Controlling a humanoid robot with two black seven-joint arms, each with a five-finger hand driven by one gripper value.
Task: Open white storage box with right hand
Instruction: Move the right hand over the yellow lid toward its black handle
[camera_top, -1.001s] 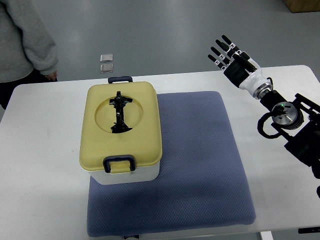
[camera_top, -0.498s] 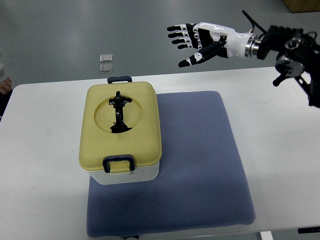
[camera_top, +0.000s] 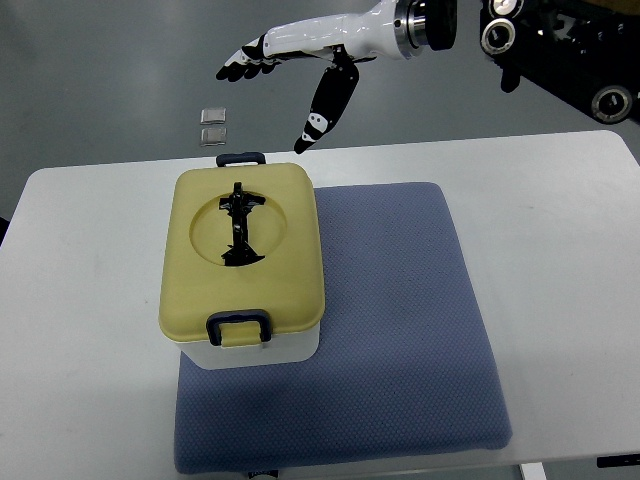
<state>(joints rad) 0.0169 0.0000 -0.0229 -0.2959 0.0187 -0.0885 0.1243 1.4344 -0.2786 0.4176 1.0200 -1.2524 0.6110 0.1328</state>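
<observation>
Free room and obstacles. The white storage box (camera_top: 242, 268) is closed by its yellow lid (camera_top: 242, 250); a black handle (camera_top: 238, 224) lies in the lid recess. The blue mat (camera_top: 400, 330) to its right is left bare. Air above the lid is unobstructed; the right hand (camera_top: 300, 65), fingers spread, is held beyond the table's (camera_top: 560, 250) far edge.

The right hand (camera_top: 300, 60) has swung leftward (fingers spread) beyond the storage box (camera_top: 242, 265)

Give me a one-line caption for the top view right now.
Right hand, fingers spread and empty, hovers beyond the closed yellow-lidded white storage box on the blue mat.
</observation>
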